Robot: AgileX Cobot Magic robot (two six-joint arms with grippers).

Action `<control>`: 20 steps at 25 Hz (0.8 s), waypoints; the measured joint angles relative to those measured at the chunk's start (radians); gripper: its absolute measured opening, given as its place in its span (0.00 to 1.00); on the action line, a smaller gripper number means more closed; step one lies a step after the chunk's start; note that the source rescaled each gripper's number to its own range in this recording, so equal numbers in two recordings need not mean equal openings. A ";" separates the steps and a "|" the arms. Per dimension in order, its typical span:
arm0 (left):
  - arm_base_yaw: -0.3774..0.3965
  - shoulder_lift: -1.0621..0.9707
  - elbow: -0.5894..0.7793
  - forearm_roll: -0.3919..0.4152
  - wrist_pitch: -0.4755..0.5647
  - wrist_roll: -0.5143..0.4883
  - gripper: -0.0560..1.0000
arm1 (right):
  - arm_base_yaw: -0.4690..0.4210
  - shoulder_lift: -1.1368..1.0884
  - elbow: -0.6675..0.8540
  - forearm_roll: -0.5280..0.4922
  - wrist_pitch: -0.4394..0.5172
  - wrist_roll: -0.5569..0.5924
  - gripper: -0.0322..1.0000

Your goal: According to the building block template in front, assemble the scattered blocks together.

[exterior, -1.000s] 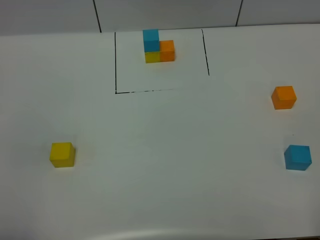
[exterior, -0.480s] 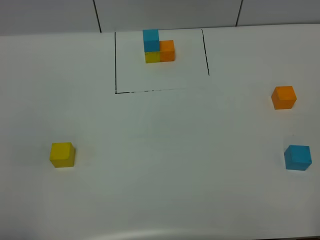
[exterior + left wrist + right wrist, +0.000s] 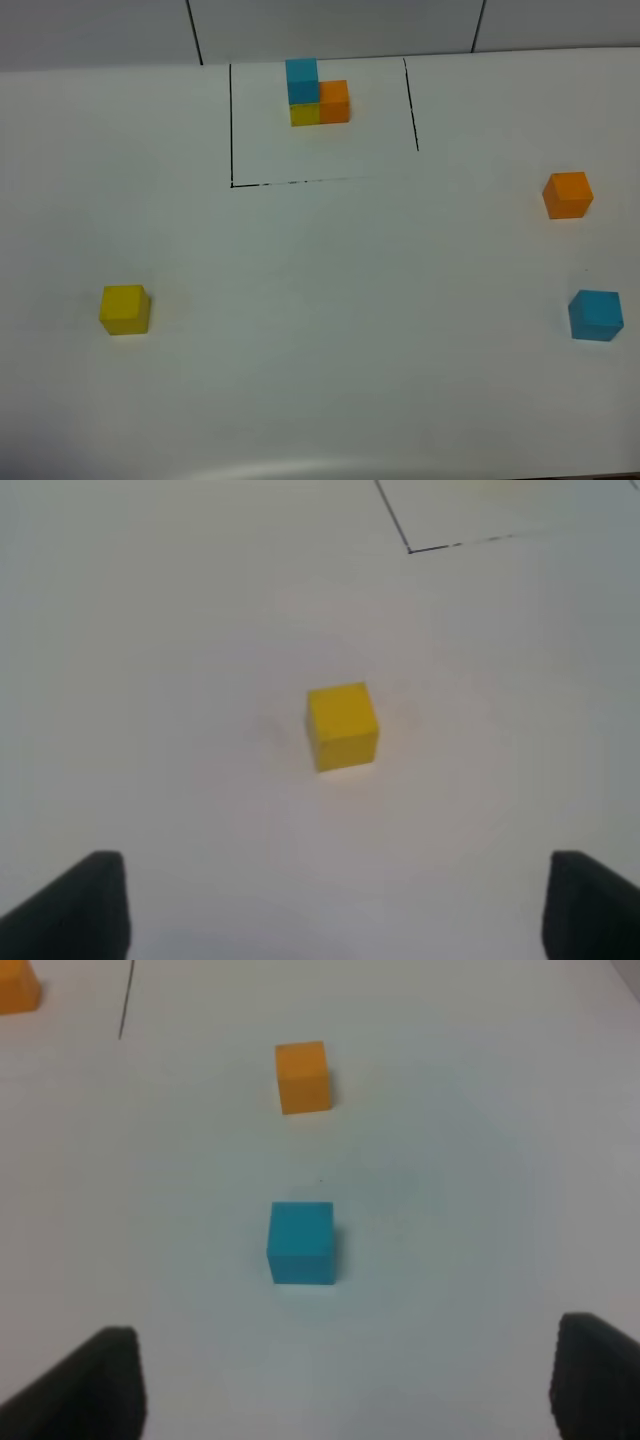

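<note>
Nothing's budged since a second ago: yellow block (image 3: pixel 342 727) sits over on the left of the table (image 3: pixel 330 300), dead ahead of the left gripper (image 3: pixel 330 910), jaws spread wide and empty, so that arm's closest.

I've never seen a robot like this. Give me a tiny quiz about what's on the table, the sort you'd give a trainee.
1. True or false: the loose yellow cube touches the loose orange cube.
2. Which colour sits on top in the template? A) orange B) blue C) yellow
3. Fill in: the left gripper is open, and the only cube in its wrist view is ___.

Key: 1 false; 2 B; 3 yellow.
</note>
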 joint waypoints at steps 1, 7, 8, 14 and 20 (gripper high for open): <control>0.000 0.028 0.000 -0.022 -0.026 0.021 0.91 | 0.000 0.000 0.000 0.000 0.000 0.000 0.67; 0.000 0.270 -0.001 -0.088 -0.195 0.052 1.00 | 0.000 0.000 0.000 0.000 0.000 0.000 0.67; 0.000 0.310 -0.005 -0.089 -0.212 0.059 1.00 | 0.000 0.000 0.000 0.000 0.000 0.000 0.67; 0.000 0.600 -0.096 -0.134 -0.230 0.074 0.99 | 0.000 0.000 0.000 0.000 0.000 0.000 0.67; -0.001 0.840 -0.201 -0.152 -0.242 0.073 0.97 | 0.000 0.000 0.000 0.000 0.000 0.001 0.67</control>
